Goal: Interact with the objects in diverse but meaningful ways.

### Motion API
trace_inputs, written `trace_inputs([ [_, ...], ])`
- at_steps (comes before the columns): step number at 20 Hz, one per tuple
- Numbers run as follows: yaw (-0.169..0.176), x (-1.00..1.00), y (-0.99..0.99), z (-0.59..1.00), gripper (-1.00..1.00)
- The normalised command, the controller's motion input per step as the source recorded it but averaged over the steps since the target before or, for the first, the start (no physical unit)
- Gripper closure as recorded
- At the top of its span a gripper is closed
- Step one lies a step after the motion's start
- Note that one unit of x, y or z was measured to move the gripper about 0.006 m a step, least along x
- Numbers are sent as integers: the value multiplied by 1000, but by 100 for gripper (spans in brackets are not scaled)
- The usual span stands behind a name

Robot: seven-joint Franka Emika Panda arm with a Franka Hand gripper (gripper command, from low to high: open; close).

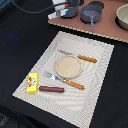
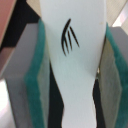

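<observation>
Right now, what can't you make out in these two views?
- Claw: in the exterior view it is blurred and cut off by the top edge, so its grip is unreadable there.
- White toy: in the wrist view it sits gripped between the teal pads and fills the frame. Its ends are cut off, so I can't identify it.
- Tan bowl: cut by the exterior view's right edge.
- Grey pot: its contents are too small to see.
</observation>
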Motion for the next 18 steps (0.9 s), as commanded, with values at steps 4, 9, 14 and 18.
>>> trace_inputs([
  [4, 0, 804, 541, 641, 100],
  [9, -1, 804, 517, 626, 100],
  [14, 0, 821, 509, 602, 100],
  [18, 0, 838, 509, 476, 100],
])
